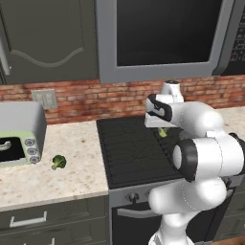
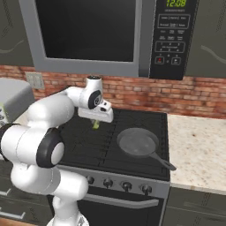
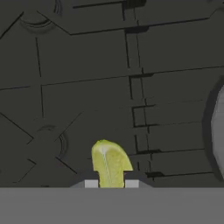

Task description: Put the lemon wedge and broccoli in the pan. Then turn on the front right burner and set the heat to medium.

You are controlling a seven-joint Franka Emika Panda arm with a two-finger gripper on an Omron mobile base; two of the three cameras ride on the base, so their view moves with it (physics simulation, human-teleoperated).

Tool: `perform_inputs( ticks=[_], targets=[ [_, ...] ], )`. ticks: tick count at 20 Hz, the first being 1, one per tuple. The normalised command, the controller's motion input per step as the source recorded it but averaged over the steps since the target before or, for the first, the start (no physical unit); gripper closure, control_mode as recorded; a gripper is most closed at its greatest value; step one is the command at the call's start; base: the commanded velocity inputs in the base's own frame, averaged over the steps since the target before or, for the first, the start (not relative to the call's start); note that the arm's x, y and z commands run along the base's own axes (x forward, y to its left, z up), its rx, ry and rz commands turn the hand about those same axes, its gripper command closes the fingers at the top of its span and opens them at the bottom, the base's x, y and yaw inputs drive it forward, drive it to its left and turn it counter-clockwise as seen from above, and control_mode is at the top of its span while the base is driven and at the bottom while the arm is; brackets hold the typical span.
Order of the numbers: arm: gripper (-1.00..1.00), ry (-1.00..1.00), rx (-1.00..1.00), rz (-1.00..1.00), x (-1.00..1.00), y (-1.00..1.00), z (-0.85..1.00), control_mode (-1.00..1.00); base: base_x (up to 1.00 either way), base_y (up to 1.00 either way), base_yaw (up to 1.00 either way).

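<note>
Hanging pinched in the tool [image 2: 96, 122], lemon wedge [image 2: 96, 124] points down above the cooktop's [image 2: 88, 141] left half, clear of the grates. Pan [image 2: 137, 142] sits on the front right burner, off to the tool's right, handle trailing toward the front edge. Broccoli [image 1: 59, 161] lies on the tabletop [image 1: 72, 162] left of the stove, near the toaster oven [image 1: 21, 134].

Two rear base views converging on the cooktop [image 1: 134, 148]; hand view close above its grates.
</note>
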Motion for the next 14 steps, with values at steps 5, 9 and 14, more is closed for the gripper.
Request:
perform_inputs(
  ticks=[5, 9, 14],
  targets=[
    [1.00, 0.00, 0.00, 0.00, 0.00, -0.90, 0.00, -1.00, 0.00, 0.00, 0.00],
    [1.00, 0.01, 0.00, 0.00, 0.00, -0.88, -0.01, -1.00, 0.00, 0.00, 0.00],
    [1.00, 0.01, 0.00, 0.00, 0.00, -0.93, -0.09, -1.00, 0.00, 0.00, 0.00]
  ],
)
